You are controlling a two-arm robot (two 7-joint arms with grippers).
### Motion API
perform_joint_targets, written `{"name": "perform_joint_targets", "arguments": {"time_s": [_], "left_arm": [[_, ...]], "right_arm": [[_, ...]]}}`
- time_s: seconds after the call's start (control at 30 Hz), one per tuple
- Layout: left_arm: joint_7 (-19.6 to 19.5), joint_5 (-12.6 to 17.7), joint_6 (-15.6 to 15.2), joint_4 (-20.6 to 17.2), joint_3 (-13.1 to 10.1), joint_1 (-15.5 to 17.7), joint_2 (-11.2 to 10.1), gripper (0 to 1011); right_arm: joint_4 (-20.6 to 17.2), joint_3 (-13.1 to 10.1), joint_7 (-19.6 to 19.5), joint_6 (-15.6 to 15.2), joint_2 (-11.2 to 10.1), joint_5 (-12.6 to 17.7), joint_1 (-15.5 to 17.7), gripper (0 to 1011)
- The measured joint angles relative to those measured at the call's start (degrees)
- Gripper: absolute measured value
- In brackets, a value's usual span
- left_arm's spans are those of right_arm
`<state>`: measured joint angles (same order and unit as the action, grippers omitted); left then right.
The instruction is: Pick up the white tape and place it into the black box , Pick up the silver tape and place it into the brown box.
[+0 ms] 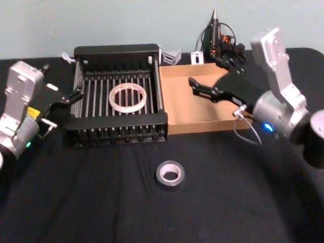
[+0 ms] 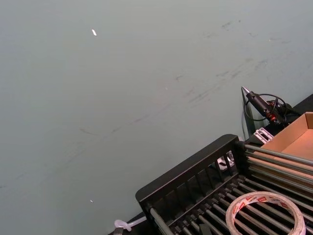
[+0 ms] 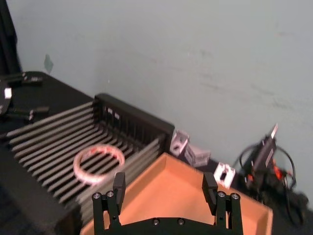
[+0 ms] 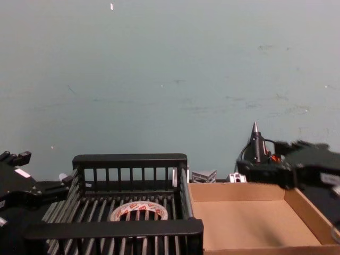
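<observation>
Right claw [image 1: 202,90] hovers open over brown box [image 1: 195,109], well behind silver tape [image 1: 170,174].

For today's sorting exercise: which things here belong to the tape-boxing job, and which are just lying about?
Job:
white tape, lying in the black box
silver tape, on the table
brown box
right gripper, open over the brown box
left gripper, beside the black box

Lying about:
glue gun
small metal brackets

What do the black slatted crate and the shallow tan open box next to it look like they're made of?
The black slatted crate looks like moulded plastic with a slight sheen: its bars and rims are uniform and catch pale glints. The shallow tan open box looks like plain matte cardboard, with thin straight walls and a flat, unprinted floor. Neither can be confirmed from looks alone.
</observation>
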<state>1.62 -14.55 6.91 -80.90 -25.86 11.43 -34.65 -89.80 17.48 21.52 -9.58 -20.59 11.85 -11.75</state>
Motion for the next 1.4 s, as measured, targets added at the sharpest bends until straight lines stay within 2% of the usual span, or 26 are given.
{"name": "perform_joint_targets", "arguments": {"time_s": [0.27,0.6,0.67,0.8,1.0,1.2,1.4], "left_arm": [[0.0,0.0,0.0,0.0,0.0,0.0,0.0,1001],[0.0,0.0,0.0,0.0,0.0,0.0,0.0,1001],[0.0,0.0,0.0,0.0,0.0,0.0,0.0,1001],[0.0,0.0,0.0,0.0,0.0,0.0,0.0,1001],[0.0,0.0,0.0,0.0,0.0,0.0,0.0,1001],[0.0,0.0,0.0,0.0,0.0,0.0,0.0,1001],[0.0,0.0,0.0,0.0,0.0,0.0,0.0,1001]], "right_arm": [[-5.5,-1.2,0.0,-0.8,-4.1,1.8,7.7,1000],[-8.7,0.3,1.9,-2.1,-6.9,3.3,11.8,1000],[-9.8,1.3,3.0,-2.3,-8.0,3.7,12.5,1000],[-10.4,2.4,4.2,-2.4,-9.1,3.9,12.7,1000],[-10.2,6.0,6.7,-3.1,-11.0,3.4,11.0,1000],[-8.3,8.6,7.0,-4.5,-10.8,2.1,8.6,1000],[-6.1,10.9,6.7,-6.7,-9.3,0.7,6.1,1000]]}}
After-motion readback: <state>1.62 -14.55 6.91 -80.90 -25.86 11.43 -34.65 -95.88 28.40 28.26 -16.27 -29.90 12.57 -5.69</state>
